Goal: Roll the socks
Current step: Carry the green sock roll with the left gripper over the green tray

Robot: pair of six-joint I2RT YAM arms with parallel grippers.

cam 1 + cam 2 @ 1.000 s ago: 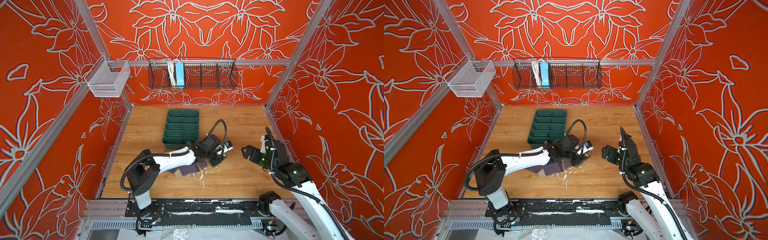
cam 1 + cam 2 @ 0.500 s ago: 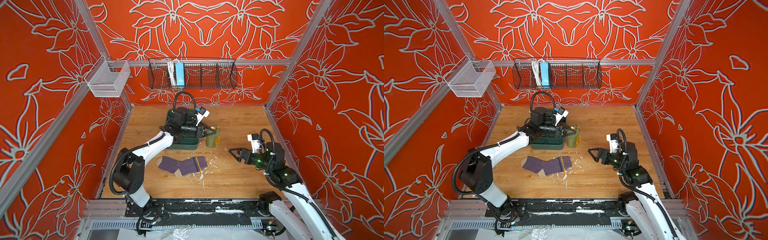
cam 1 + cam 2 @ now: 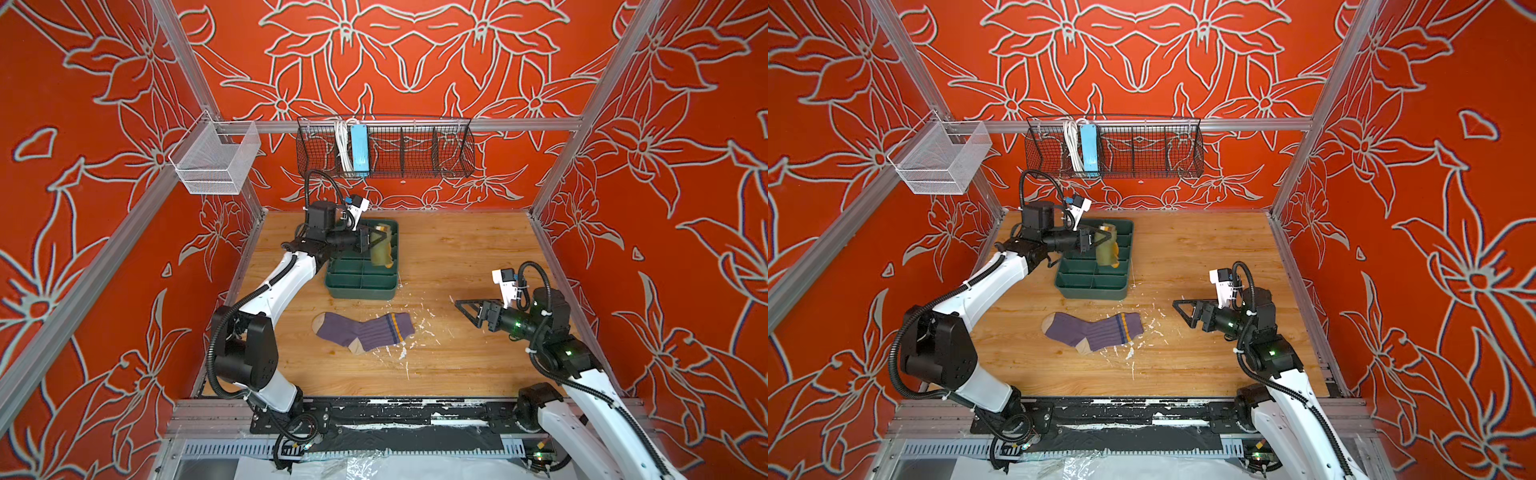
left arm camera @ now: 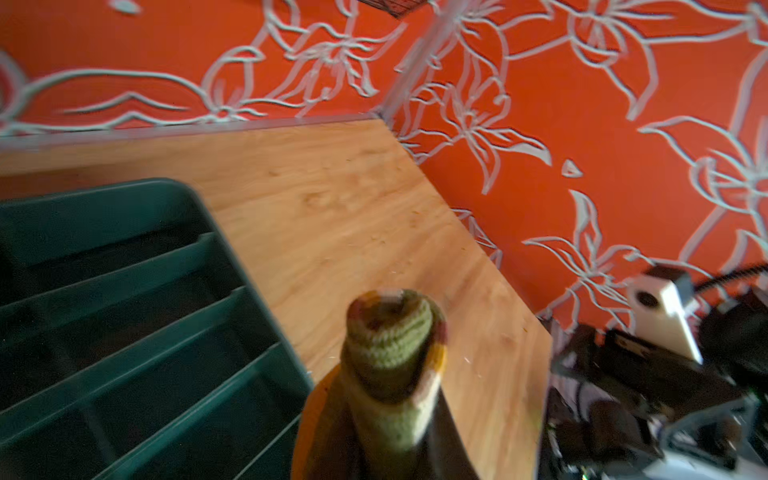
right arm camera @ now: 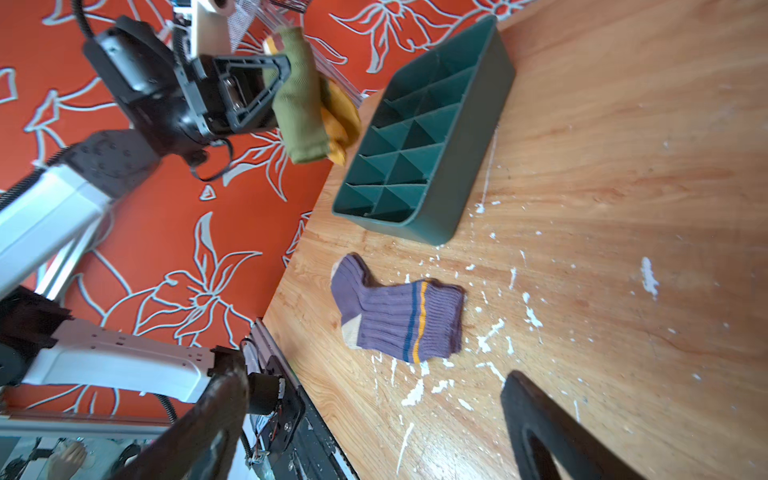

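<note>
Olive sock (image 3: 380, 259), rolled, pinched in left end effector (image 3: 379, 239), aloft by tray (image 3: 360, 291); purple sock (image 3: 365, 332) flat on worktop (image 3: 457, 249), well apart frm right end effector (image 3: 467, 309), jaws spread wide.

The olive sock (image 4: 390, 365) is blurred and cropped in the left wrist view. The fingers (image 5: 536, 424) of the right gripper (image 5: 374, 380) are cropped in its own wrist view.
</note>
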